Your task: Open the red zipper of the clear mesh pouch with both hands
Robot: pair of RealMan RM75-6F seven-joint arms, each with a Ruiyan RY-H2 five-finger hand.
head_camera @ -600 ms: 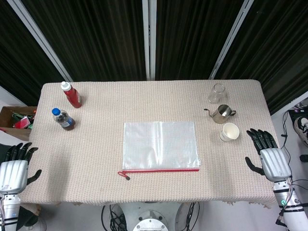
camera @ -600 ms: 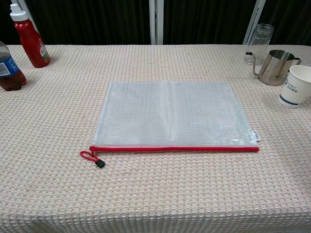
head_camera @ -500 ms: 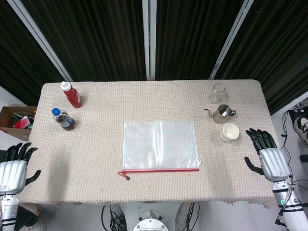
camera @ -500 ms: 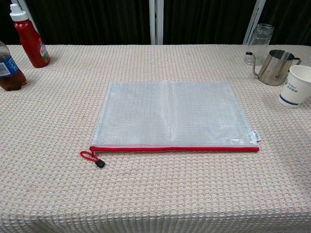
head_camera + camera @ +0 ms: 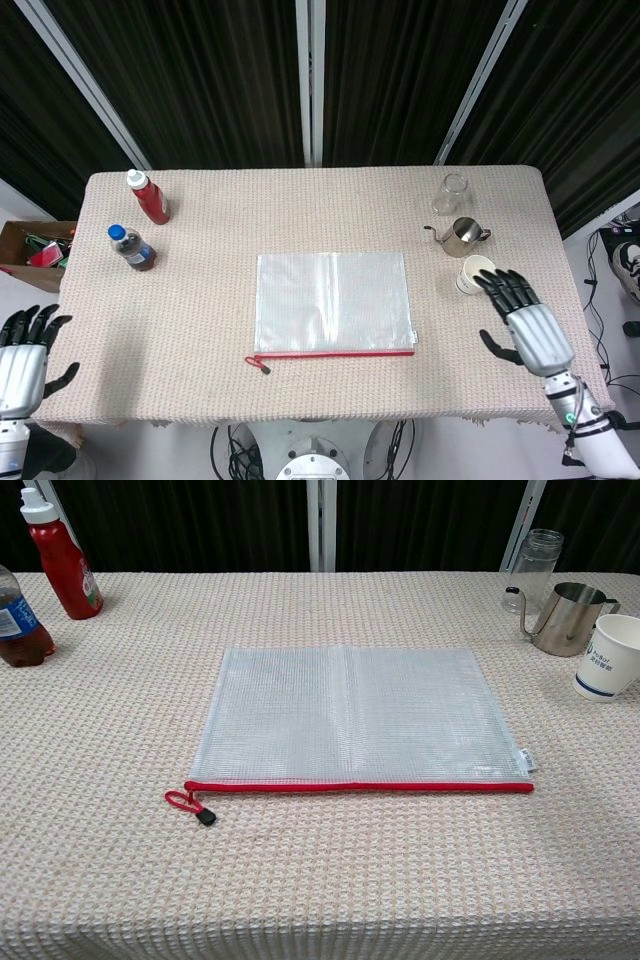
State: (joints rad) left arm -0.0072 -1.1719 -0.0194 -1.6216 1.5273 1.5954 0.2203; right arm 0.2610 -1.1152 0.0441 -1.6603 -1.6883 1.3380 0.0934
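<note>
Nothing is done on the task so far: the pouch (image 5: 333, 301) lies flat at the centre of the frame, its red zipper (image 5: 335, 353) closed along the near edge, with the pull tab (image 5: 190, 806) at the lower left end. I've got my left hand (image 5: 20, 355) at the lower left edge, off the table (image 5: 200, 230), fingers spread and empty. My right hand (image 5: 522, 320) hovers at the lower right, fingers apart, holding nothing, near the paper cup (image 5: 476, 273). Pouch looks empty to me. The dark-drink bottle (image 5: 131, 247) at upper left is partly full; the cup's inside looks empty, the steel pitcher (image 5: 463, 235) I can't tell.
</note>
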